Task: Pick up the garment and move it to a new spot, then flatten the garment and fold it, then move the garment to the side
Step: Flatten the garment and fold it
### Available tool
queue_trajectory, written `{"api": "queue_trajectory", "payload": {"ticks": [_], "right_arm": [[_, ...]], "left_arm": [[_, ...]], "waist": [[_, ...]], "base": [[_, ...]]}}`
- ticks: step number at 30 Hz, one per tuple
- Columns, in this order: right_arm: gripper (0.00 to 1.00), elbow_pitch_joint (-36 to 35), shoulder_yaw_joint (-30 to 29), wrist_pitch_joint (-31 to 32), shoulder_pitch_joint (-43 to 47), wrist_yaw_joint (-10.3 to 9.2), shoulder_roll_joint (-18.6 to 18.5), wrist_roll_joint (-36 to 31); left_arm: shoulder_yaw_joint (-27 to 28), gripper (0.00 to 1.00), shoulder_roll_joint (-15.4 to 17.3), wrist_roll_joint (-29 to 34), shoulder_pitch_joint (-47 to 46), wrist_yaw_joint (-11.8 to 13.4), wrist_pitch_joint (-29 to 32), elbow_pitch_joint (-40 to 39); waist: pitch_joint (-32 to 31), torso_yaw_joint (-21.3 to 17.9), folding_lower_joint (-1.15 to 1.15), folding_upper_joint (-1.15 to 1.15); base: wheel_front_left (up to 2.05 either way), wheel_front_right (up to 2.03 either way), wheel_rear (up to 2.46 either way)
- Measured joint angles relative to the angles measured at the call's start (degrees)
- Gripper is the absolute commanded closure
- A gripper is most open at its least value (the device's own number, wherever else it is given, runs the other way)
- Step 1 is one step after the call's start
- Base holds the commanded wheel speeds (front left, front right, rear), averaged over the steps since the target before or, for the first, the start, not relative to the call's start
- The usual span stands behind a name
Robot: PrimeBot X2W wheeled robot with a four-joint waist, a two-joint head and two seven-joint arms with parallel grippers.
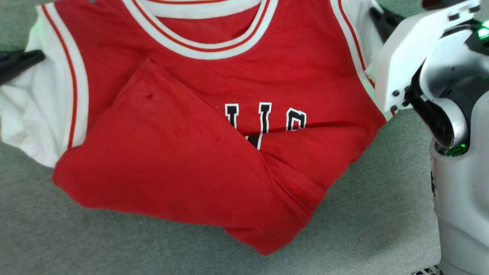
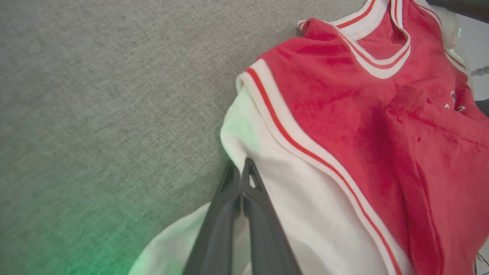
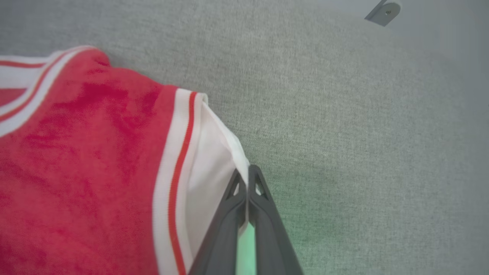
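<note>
Jersey [image 1: 183,152] lies spread on the grey cloth surface [image 1: 382,221], collar away from the robot, its lower part flopped up slantwise over the chest lettering [image 1: 264,118]. It looks light, soft and limp, so it will likely sag and crease wherever it is not held. The sleeve edges or shoulders seem the best places to grip. At one white sleeve [image 2: 305,198] the left gripper [image 2: 241,173] is pressed together on the edge, and the right gripper [image 3: 248,179] pinches the other sleeve [image 3: 210,160] likewise.
</note>
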Motion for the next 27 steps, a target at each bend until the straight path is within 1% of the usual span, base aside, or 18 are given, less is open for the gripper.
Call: {"api": "queue_trajectory", "payload": {"ticks": [3, 5, 7, 11, 13, 15, 18, 21, 22, 24, 26, 27], "right_arm": [[1.00, 0.44, -0.41, -1.34, -0.90, 0.00, -0.04, -1.02], [1.00, 0.82, -0.73, -2.38, -1.79, 0.00, 0.02, -1.14], [1.00, 1.51, -1.55, -3.47, -2.96, 0.00, 0.00, -1.31], [1.00, 3.32, -4.36, -6.13, -6.09, 0.00, 0.02, -1.03], [1.00, 5.00, -6.88, -8.53, -8.36, 0.00, 0.08, 0.33], [1.00, 7.76, -9.61, -11.76, -11.06, 0.00, 0.02, 3.24], [1.00, 12.71, -12.00, -16.57, -16.94, 0.00, 0.07, 3.36], [1.00, 17.56, -15.41, -22.15, -24.77, 0.00, 0.15, 2.57], [1.00, 19.09, -16.12, -24.12, -27.57, 0.00, 0.08, 1.86], [1.00, 22.02, -17.46, -28.02, -33.19, 0.01, 0.19, 0.14], [1.00, 24.90, -18.93, -31.43, -38.47, 0.01, 0.21, -1.03], [1.00, 26.52, -19.70, -33.17, -40.97, 0.02, 0.20, -1.62]], "left_arm": [[-0.99, 1.00, -1.89, 0.47, -0.08, 0.19, -2.77, 1.35], [-1.30, 1.00, -3.96, 0.43, -0.13, 0.33, -6.09, 2.59], [-1.29, 1.00, -5.86, -0.96, -0.14, 0.35, -8.64, 3.93], [-0.09, 1.00, -7.73, -2.16, -1.19, 0.35, -13.22, 7.72], [0.68, 1.00, -9.02, -1.93, -2.09, 0.35, -15.88, 9.73], [1.27, 1.00, -10.25, -1.72, -2.82, 0.35, -18.34, 11.41], [2.87, 1.00, -11.96, -0.85, -5.61, 0.35, -22.63, 15.03], [5.41, 1.00, -14.11, -0.64, -9.43, 0.35, -27.51, 18.23], [6.48, 1.00, -14.89, -0.19, -11.18, 0.33, -29.76, 19.28], [8.86, 1.00, -16.36, -1.43, -14.76, 0.33, -32.00, 20.07], [9.76, 1.00, -17.33, 0.64, -18.06, 0.33, -35.11, 21.34], [10.53, 1.00, -18.02, 0.42, -19.72, 0.33, -36.40, 22.18]], "waist": [[-1.06, 0.55, 0.00, 0.00], [-2.13, 1.05, 0.00, 0.00], [-3.40, 1.65, 0.00, 0.00], [-5.97, 3.35, 0.00, 0.00], [-6.89, 4.55, 0.00, 0.00], [-7.61, 5.86, 0.00, 0.00], [-8.39, 7.92, 0.00, 0.00], [-8.80, 9.88, 0.00, 0.00], [-8.87, 10.48, 0.00, 0.00], [-9.01, 11.58, 0.00, 0.00], [-9.15, 12.50, 0.00, 0.00], [-9.26, 12.92, 0.00, 0.00]], "base": [[0.00, 0.00, 0.00], [0.00, 0.00, 0.00], [0.00, 0.00, 0.00], [0.00, 0.00, 0.00], [0.00, 0.00, 0.00], [0.00, 0.00, 0.00], [0.00, 0.00, 0.00], [0.00, 0.00, 0.00], [0.00, 0.00, 0.00], [0.00, 0.00, 0.00], [0.00, 0.00, 0.00], [0.00, 0.00, 0.00]]}}
